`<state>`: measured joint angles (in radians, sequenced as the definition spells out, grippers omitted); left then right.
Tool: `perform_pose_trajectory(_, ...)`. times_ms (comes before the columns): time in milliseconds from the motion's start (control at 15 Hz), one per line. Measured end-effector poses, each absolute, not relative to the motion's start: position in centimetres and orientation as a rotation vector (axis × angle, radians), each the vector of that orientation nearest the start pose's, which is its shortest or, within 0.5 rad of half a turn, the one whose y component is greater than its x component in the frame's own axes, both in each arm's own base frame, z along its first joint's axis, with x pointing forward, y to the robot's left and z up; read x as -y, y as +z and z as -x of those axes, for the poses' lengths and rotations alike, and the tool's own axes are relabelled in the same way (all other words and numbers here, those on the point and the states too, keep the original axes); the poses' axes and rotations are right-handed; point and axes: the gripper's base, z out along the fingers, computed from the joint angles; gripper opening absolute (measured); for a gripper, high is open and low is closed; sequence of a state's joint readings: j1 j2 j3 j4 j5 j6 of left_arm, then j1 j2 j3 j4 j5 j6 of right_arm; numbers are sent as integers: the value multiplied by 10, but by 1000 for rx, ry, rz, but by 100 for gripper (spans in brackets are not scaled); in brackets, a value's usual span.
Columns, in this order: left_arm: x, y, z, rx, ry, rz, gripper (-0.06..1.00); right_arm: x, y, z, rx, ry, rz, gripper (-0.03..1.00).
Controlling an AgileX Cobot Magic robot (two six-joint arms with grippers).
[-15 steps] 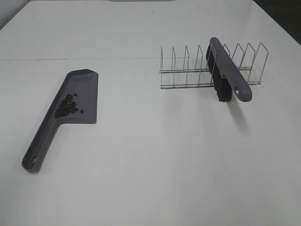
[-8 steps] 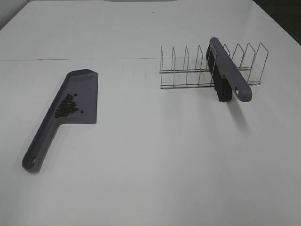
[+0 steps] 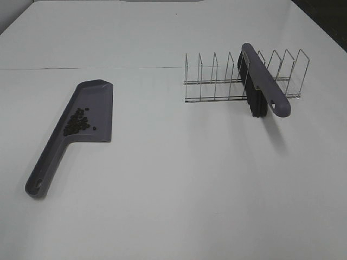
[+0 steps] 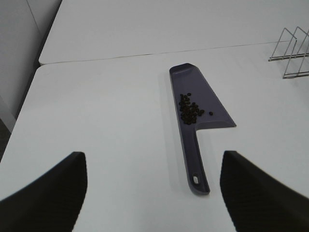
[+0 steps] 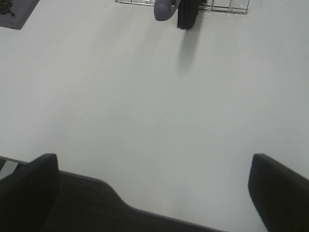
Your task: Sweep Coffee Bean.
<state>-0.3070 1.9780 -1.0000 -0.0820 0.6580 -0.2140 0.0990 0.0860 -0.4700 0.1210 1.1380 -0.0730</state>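
Observation:
The coffee bean pile (image 3: 77,121) lies on the blade of the grey-purple dustpan (image 3: 93,103), which rests flat on the white table at the left. In the left wrist view the beans (image 4: 190,108) sit near where the blade meets the dustpan's handle (image 4: 194,159). The brush (image 3: 263,81), with a purple back and black bristles, stands in the wire rack (image 3: 211,81) at the right. My left gripper (image 4: 152,154) hangs back from the dustpan handle, its fingers apart and nothing between them. Well short of the brush (image 5: 186,12), my right gripper (image 5: 152,157) is open wide and empty. Neither gripper appears in the exterior high view.
A seam between two table tops (image 3: 87,68) runs behind the dustpan. The table's near edge (image 5: 145,210) shows just under the right gripper. A corner of the dustpan (image 5: 14,9) shows in the right wrist view.

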Motion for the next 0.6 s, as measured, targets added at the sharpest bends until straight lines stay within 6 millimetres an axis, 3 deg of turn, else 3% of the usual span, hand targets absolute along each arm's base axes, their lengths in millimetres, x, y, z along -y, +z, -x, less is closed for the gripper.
perform_pose_trajectory(600,102,95,-308,-3132,-86,-45,33,-13,262,-7,-2211,180,223,93)
